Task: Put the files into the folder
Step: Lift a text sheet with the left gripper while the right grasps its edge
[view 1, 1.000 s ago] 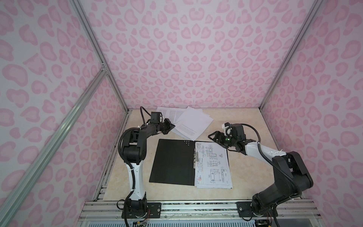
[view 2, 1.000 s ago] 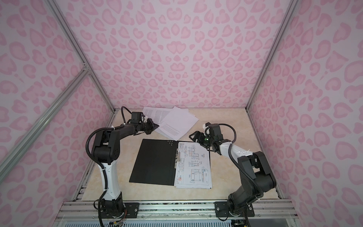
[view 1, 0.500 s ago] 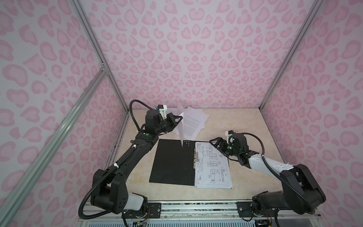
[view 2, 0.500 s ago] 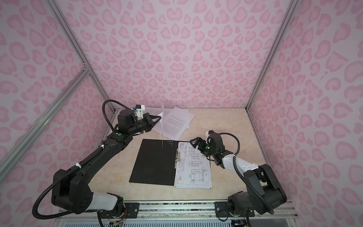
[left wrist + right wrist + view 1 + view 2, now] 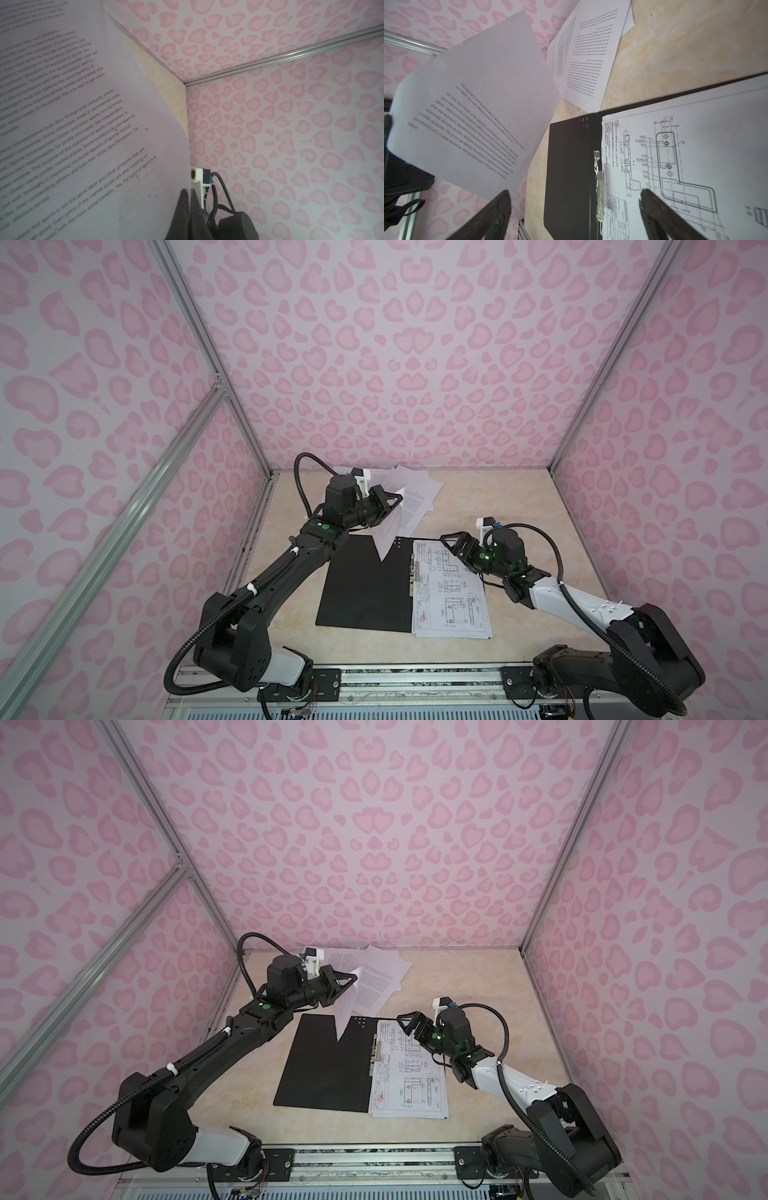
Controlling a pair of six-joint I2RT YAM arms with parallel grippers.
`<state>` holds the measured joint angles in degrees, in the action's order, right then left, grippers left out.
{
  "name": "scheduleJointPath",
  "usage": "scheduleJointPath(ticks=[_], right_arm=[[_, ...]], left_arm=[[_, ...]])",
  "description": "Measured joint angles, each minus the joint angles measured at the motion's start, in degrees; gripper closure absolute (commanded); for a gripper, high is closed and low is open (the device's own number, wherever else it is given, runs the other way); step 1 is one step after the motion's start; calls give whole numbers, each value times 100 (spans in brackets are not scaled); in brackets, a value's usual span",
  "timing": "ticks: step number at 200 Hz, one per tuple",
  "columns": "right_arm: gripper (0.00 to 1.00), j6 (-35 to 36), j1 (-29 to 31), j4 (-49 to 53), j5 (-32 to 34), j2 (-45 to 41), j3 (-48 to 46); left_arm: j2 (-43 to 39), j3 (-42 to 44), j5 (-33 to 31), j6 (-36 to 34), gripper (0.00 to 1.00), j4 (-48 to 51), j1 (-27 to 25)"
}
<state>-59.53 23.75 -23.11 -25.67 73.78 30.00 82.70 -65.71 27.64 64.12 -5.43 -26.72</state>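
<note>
The folder (image 5: 365, 585) (image 5: 328, 1065) lies open, black inside up, with a metal spine clip (image 5: 599, 187). A file with line drawings (image 5: 451, 593) (image 5: 685, 166) rests on its right half. My left gripper (image 5: 399, 499) (image 5: 188, 192) is shut on the edge of a text sheet (image 5: 388, 531) (image 5: 72, 124) (image 5: 477, 116), which hangs in the air, its lower corner over the folder's far edge. More files (image 5: 415, 497) (image 5: 587, 52) lie at the back. My right gripper (image 5: 446, 541) (image 5: 575, 192) hovers open over the drawing sheet's far end, holding nothing.
Pink patterned walls close in the beige table (image 5: 519, 510) at the back and on both sides. An aluminium post (image 5: 266, 472) stands at the back left corner. The arm bases sit on the front rail (image 5: 415, 680).
My left arm has raised the text sheet off the back pile and carried it toward the folder. My right gripper has drifted slightly nearer over the drawing sheet, its jaws a little wider.
</note>
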Motion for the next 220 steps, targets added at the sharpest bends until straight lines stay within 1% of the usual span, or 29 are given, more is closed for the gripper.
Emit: scheduleJointPath(ticks=[24, 42, 62, 76, 101, 115, 134, 148, 184, 197, 220], right_arm=[[3, -203, -378, -393, -68, -2, -157], [3, -286, -699, -428, -149, -144, -216], [3, -376, -1119, -402, -151, -597, -354], [3, -398, -1427, -164, -107, -1056, -472], [3, -396, -1755, 376, 229, -1919, -595], [3, -363, -1891, 682, 321, -2251, -597], [3, -319, -1980, 964, 424, -2382, -597], [3, -256, -1978, 1220, 402, -2398, -579], [3, 2, -1998, 1967, 560, -2505, -560], [3, 96, -2000, 2061, 678, -2483, -595], [3, 173, -2009, 2140, 675, -2295, -844]], left_arm=[[138, -566, -125, 129, 96, -90, -562], [166, -927, -219, 216, 96, -201, -1056], [162, -1130, -310, 302, 96, -334, -1482], [160, -1202, -437, 369, 96, -417, -1690], [254, -1416, -514, 492, 96, -619, -1956], [470, -1554, -507, 590, 96, -852, -2022], [660, -1502, -546, 699, 97, -883, -2015], [695, -1257, -605, 758, 96, -960, -1967], [809, -184, -754, 833, 96, -1023, -1729], [953, -55, -789, 844, 97, -1014, -1674], [1480, -17, -745, 890, 97, -1056, -1718]])
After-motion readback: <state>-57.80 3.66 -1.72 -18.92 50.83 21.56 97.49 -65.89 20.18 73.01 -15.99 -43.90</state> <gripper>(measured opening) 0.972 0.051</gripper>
